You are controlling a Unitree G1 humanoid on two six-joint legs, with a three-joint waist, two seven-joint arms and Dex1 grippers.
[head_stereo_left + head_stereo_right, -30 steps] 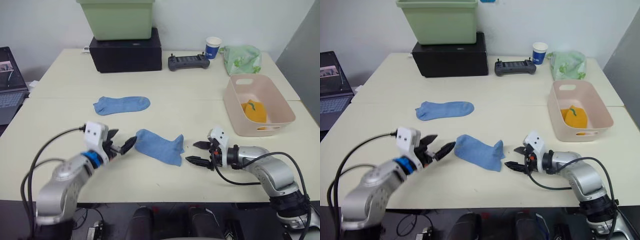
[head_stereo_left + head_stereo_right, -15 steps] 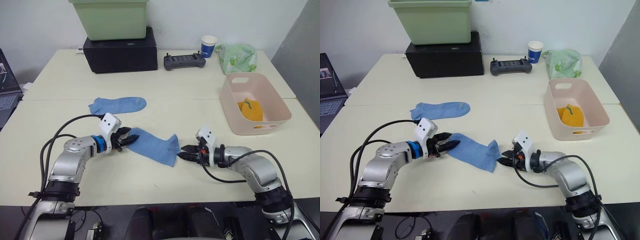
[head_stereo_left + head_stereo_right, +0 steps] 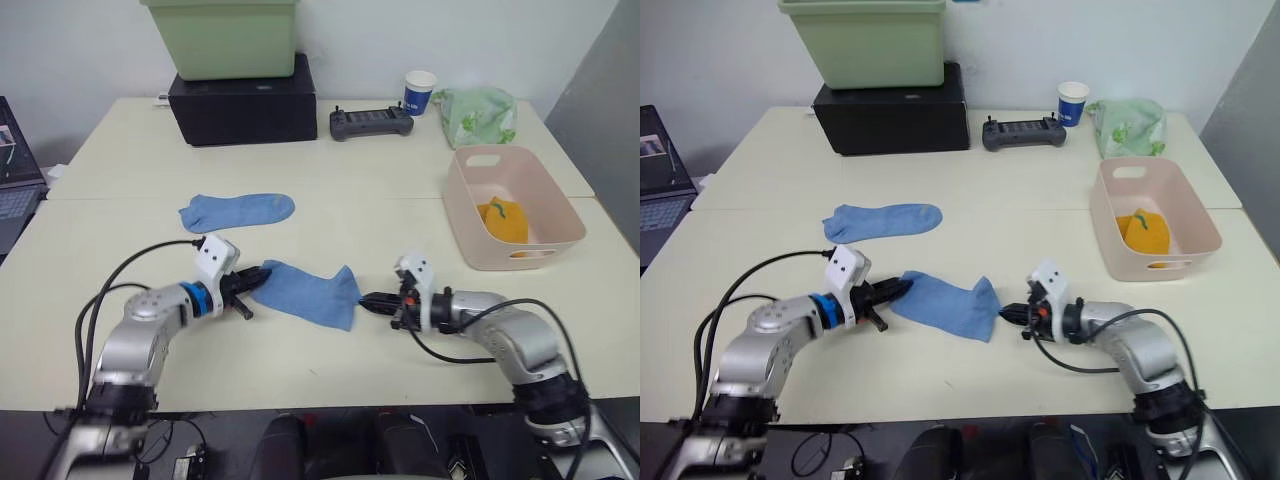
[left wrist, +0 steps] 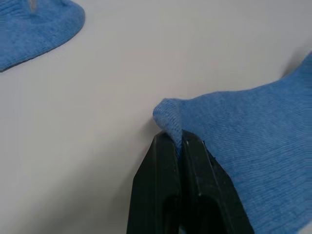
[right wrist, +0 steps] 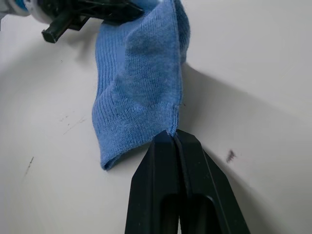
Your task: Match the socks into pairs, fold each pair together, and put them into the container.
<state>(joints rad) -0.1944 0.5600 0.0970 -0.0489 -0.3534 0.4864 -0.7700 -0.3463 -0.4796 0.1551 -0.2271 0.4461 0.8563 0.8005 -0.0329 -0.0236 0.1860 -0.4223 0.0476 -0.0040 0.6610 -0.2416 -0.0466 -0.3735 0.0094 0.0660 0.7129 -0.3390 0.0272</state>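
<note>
Both hands, left (image 3: 252, 277) and right (image 3: 368, 299), pinched opposite ends of the near blue sock (image 3: 305, 292) on the surface (image 3: 400, 215) (thin edge grips); lifting unevenly could pull either end free.

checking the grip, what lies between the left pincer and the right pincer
One light blue sock stretches between them: the left pincer pinches its toe end, the right pincer its cuff corner, seen in both eye views.

Green tub (image 3: 222, 38) atop black box (image 3: 243, 97)
</note>
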